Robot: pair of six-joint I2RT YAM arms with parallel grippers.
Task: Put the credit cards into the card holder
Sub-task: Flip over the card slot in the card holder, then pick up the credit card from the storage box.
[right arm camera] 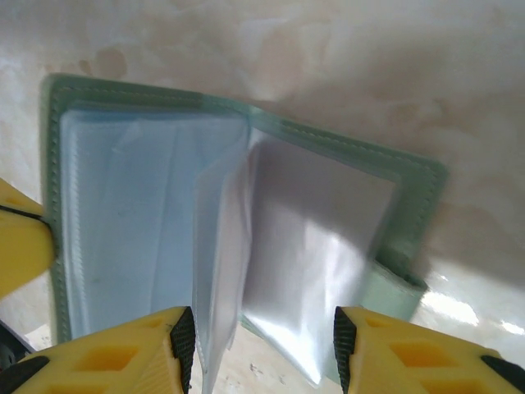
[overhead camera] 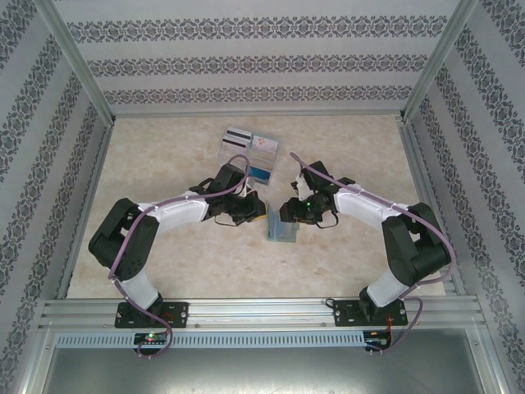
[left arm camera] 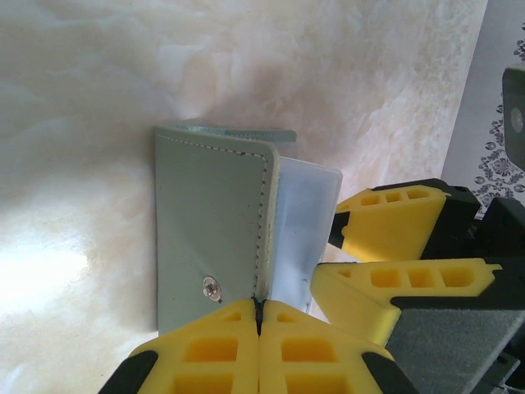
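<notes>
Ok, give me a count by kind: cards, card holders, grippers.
Credit cards: 3 discernible, white striped card, pale card, blue card; more may be hidden
Card holder: 1
Grippers: 2, left gripper, right gripper
Total: 6

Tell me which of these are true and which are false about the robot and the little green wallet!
1. The left hand is pinching the edge of the card holder. True.
2. The card holder is folded shut. False: it is open, with its clear pockets showing.
3. The right hand has its fingers apart. True.
4. The right hand is holding a credit card. False: it holds no card; the credit cards lie farther back on the table, beyond both hands.
</notes>
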